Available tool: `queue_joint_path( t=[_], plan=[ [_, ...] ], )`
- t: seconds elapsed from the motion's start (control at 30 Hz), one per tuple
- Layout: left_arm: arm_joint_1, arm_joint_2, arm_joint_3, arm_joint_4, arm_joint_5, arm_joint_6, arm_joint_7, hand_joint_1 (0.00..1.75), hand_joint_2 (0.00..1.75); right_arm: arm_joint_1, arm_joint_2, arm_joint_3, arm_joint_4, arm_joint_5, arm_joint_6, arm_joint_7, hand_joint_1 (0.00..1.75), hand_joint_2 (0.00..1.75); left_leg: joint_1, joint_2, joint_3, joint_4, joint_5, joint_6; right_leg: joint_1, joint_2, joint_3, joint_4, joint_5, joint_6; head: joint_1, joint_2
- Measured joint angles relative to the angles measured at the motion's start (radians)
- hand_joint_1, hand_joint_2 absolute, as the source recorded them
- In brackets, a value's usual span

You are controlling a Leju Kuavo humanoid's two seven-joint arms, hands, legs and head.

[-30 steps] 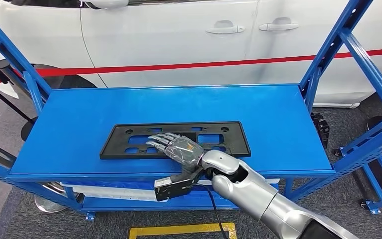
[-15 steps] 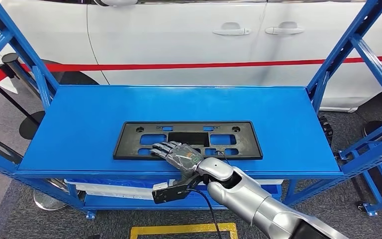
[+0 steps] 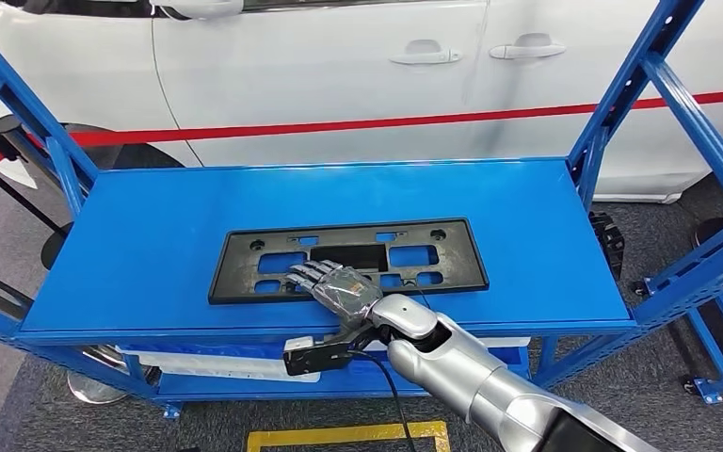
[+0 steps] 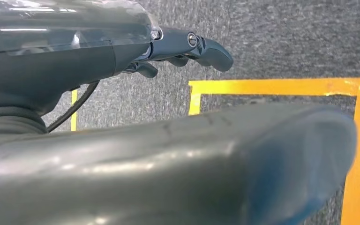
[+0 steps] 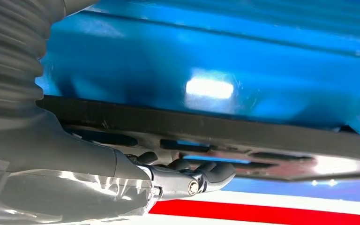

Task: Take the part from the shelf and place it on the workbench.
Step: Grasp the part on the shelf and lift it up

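The part (image 3: 433, 254) is a flat black rectangular frame with several cut-outs, lying on the blue shelf top (image 3: 151, 217) slightly askew. My right hand (image 3: 339, 287) lies flat on the part's near edge, fingers stretched over the cut-outs, holding nothing. In the right wrist view the dark fingers (image 5: 192, 180) rest against the black part (image 5: 262, 136). My left hand (image 4: 187, 44) hangs over grey floor with nothing in it, thumb apart from the fingers.
Blue uprights (image 3: 640, 85) slope up at both ends of the shelf. A white car (image 3: 339, 66) stands behind a red barrier belt (image 3: 339, 125) with a stanchion (image 3: 5, 127) at far left. Yellow tape (image 3: 339, 435) marks the floor by the shelf.
The part has slid to the right and turned a little under my right hand, which has drawn back toward the shelf's near edge. The camera swayed and came back.
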State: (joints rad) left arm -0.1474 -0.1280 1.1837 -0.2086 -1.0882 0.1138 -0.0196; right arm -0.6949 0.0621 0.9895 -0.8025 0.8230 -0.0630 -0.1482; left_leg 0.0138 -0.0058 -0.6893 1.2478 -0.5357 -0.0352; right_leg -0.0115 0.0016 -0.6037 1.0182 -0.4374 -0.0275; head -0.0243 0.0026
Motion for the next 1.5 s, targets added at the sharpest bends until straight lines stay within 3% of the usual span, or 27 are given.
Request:
queue_joint_path(
  t=[0.07, 0.13, 0.27, 0.33, 0.4, 0.43, 0.47, 0.5, 0.57, 0.63, 0.73, 0.8, 0.9, 0.93, 0.97, 1.03, 1.1, 1.17, 1.3, 1.37, 1.43, 1.47, 1.5],
  plan=[
    [-0.001, 0.0, 0.0, 0.0, 0.0, 0.001, -0.002, 0.0, 0.0, -0.003, 0.006, -0.015, -0.003, -0.008, 0.0, -0.002, 0.0, 1.75, -0.002, 0.001, 0.067, -0.141, 0.065, 0.006, 0.002, 0.002, -0.001, 0.006, -0.004, 0.005, 0.0, 0.0],
    [-0.002, 0.0, -0.002, 0.0, 0.0, 0.002, -0.003, 0.0, 0.0, -0.006, 0.01, -0.03, -0.009, -0.015, 0.0, -0.005, 0.0, 1.75, -0.006, 0.0, 0.105, -0.224, 0.089, 0.016, 0.005, 0.004, -0.003, 0.009, -0.005, 0.014, 0.001, 0.0],
    [0.001, 0.0, -0.004, 0.0, 0.001, 0.006, -0.003, 0.0, 0.0, -0.011, 0.013, -0.064, -0.029, -0.024, -0.001, -0.01, 0.0, 1.75, -0.004, -0.001, 0.106, -0.237, 0.096, 0.042, 0.004, 0.003, -0.011, 0.022, -0.015, 0.034, 0.002, 0.0],
    [0.0, -0.001, -0.005, 0.0, 0.001, 0.009, -0.002, 0.0, 0.0, -0.019, 0.014, -0.08, -0.039, -0.025, 0.0, -0.011, 0.0, 1.75, -0.002, 0.001, 0.107, -0.242, 0.101, 0.052, 0.002, 0.003, -0.049, 0.108, -0.069, 0.041, 0.003, 0.0],
    [0.0, -0.001, -0.005, 0.0, 0.002, 0.012, -0.002, 0.0, 0.0, -0.024, 0.014, -0.092, -0.045, -0.025, 0.003, -0.011, 0.0, 1.75, -0.003, 0.001, 0.106, -0.242, 0.101, 0.055, 0.002, 0.003, -0.112, 0.243, -0.131, 0.045, 0.003, 0.0],
    [0.0, -0.001, -0.005, 0.0, 0.002, 0.013, -0.002, 0.0, 0.0, -0.025, 0.014, -0.097, -0.046, -0.025, 0.005, -0.012, 0.0, 1.75, -0.003, 0.0, 0.106, -0.242, 0.1, 0.055, 0.002, 0.003, -0.134, 0.289, -0.143, 0.045, 0.003, 0.0],
    [0.0, -0.001, -0.005, 0.0, 0.003, 0.013, -0.002, 0.0, 0.0, -0.027, 0.014, -0.101, -0.047, -0.025, 0.006, -0.014, 0.0, 1.75, -0.004, 0.0, 0.106, -0.241, 0.1, 0.055, 0.002, 0.003, -0.141, 0.301, -0.136, 0.044, 0.003, 0.0],
    [0.0, -0.001, -0.005, 0.0, 0.004, 0.014, -0.002, 0.0, 0.0, -0.031, 0.014, -0.105, -0.047, -0.025, 0.008, -0.017, 0.0, 1.75, -0.004, -0.001, 0.106, -0.239, 0.099, 0.054, 0.002, 0.003, -0.128, 0.274, -0.111, 0.042, 0.003, 0.0],
    [0.0, -0.001, -0.005, 0.0, 0.005, 0.014, -0.002, 0.0, 0.0, -0.047, 0.017, -0.112, -0.048, -0.029, 0.013, -0.022, 0.0, 1.75, -0.005, -0.002, 0.106, -0.234, 0.095, 0.05, 0.004, 0.003, -0.066, 0.143, -0.041, 0.034, 0.003, 0.0],
    [-0.002, -0.002, -0.005, 0.0, 0.005, 0.014, -0.002, 0.0, 0.0, -0.068, 0.024, -0.12, -0.048, -0.031, 0.02, -0.025, 0.0, 1.75, -0.009, -0.002, 0.101, -0.228, 0.091, 0.042, 0.006, 0.003, -0.02, 0.039, -0.008, 0.027, 0.003, 0.0],
    [-0.003, -0.001, -0.006, 0.0, 0.003, 0.015, 0.0, 0.0, 0.0, -0.081, 0.029, -0.125, -0.045, -0.029, 0.039, -0.03, 0.0, 1.75, -0.01, -0.002, 0.098, -0.228, 0.089, 0.028, 0.007, 0.004, -0.012, 0.015, -0.008, 0.016, 0.002, 0.0],
    [-0.004, 0.0, -0.006, 0.0, 0.002, 0.015, 0.0, 0.0, 0.0, -0.085, 0.033, -0.123, -0.037, -0.024, 0.05, -0.032, 0.0, 1.75, -0.008, -0.002, 0.088, -0.202, 0.068, 0.017, 0.003, 0.002, -0.007, 0.007, -0.004, 0.005, 0.0, 0.0],
    [-0.005, 0.001, -0.006, 0.0, 0.002, 0.015, -0.001, 0.0, 0.0, -0.092, 0.039, -0.112, -0.003, -0.009, 0.057, -0.033, 0.0, 1.75, -0.004, -0.001, 0.011, -0.033, -0.015, 0.003, 0.003, 0.0, -0.004, 0.005, -0.004, -0.004, -0.004, 0.0],
    [-0.004, 0.001, -0.006, 0.0, 0.002, 0.015, -0.001, 0.0, 0.0, -0.092, 0.04, -0.106, 0.014, -0.003, 0.057, -0.031, 0.0, 1.75, -0.002, 0.0, -0.015, 0.019, -0.031, 0.0, 0.004, 0.0, -0.004, 0.005, -0.005, -0.005, -0.003, 0.0],
    [-0.004, 0.001, -0.006, 0.0, 0.004, 0.015, -0.002, 0.0, 0.0, -0.091, 0.04, -0.1, 0.031, 0.004, 0.056, -0.029, 0.0, 1.75, -0.002, 0.0, -0.026, 0.039, -0.028, -0.001, 0.005, 0.0, -0.004, 0.006, -0.005, -0.006, -0.003, 0.0],
    [-0.003, 0.002, -0.006, 0.0, 0.007, 0.015, -0.004, 0.0, 0.0, -0.09, 0.041, -0.09, 0.059, 0.019, 0.048, -0.023, 0.0, 1.75, -0.001, 0.0, 0.0, -0.025, 0.025, 0.001, 0.005, 0.001, -0.003, 0.008, -0.007, -0.005, -0.003, 0.0],
    [-0.004, 0.004, -0.005, 0.0, 0.009, 0.016, -0.006, 0.0, 0.0, -0.092, 0.042, -0.084, 0.077, 0.03, 0.04, -0.018, 0.0, 1.75, -0.002, 0.0, 0.055, -0.144, 0.083, 0.007, 0.005, 0.003, -0.001, 0.009, -0.009, -0.002, -0.003, 0.0],
    [-0.006, 0.005, -0.005, 0.0, 0.009, 0.016, -0.007, 0.0, 0.0, -0.095, 0.042, -0.078, 0.094, 0.034, 0.037, -0.016, 0.0, 1.75, -0.006, -0.001, 0.088, -0.213, 0.099, 0.016, 0.008, 0.004, -0.002, 0.012, -0.01, 0.003, -0.003, 0.0],
    [-0.006, 0.005, -0.005, 0.0, 0.01, 0.017, -0.01, 0.0, 0.0, -0.1, 0.042, -0.069, 0.126, 0.04, 0.035, -0.011, 0.0, 1.75, -0.008, -0.001, 0.097, -0.238, 0.103, 0.036, 0.009, 0.004, -0.006, 0.013, -0.012, 0.024, -0.002, 0.0],
    [-0.007, 0.005, -0.005, 0.0, 0.01, 0.017, -0.013, 0.0, 0.0, -0.109, 0.041, -0.067, 0.139, 0.041, 0.036, -0.008, 0.0, 1.75, -0.002, 0.001, 0.1, -0.247, 0.109, 0.047, 0.009, 0.003, -0.029, 0.065, -0.048, 0.034, -0.001, 0.0],
    [-0.008, 0.006, -0.005, 0.0, 0.01, 0.017, -0.015, 0.0, 0.0, -0.114, 0.039, -0.066, 0.153, 0.041, 0.037, -0.006, 0.0, 1.75, -0.003, 0.002, 0.1, -0.248, 0.11, 0.052, 0.005, 0.003, -0.087, 0.189, -0.111, 0.039, 0.0, 0.0],
    [-0.009, 0.006, -0.005, 0.0, 0.01, 0.017, -0.016, 0.0, 0.0, -0.115, 0.037, -0.066, 0.16, 0.041, 0.037, -0.005, 0.0, 1.75, -0.003, 0.002, 0.1, -0.247, 0.11, 0.053, 0.004, 0.003, -0.117, 0.25, -0.132, 0.041, 0.0, 0.0],
    [-0.009, 0.006, -0.005, 0.0, 0.01, 0.017, -0.016, 0.0, 0.0, -0.116, 0.036, -0.066, 0.166, 0.041, 0.038, -0.004, 0.0, 1.75, -0.003, 0.002, 0.1, -0.246, 0.109, 0.053, 0.002, 0.003, -0.135, 0.284, -0.136, 0.043, 0.0, 0.0]
  ],
)
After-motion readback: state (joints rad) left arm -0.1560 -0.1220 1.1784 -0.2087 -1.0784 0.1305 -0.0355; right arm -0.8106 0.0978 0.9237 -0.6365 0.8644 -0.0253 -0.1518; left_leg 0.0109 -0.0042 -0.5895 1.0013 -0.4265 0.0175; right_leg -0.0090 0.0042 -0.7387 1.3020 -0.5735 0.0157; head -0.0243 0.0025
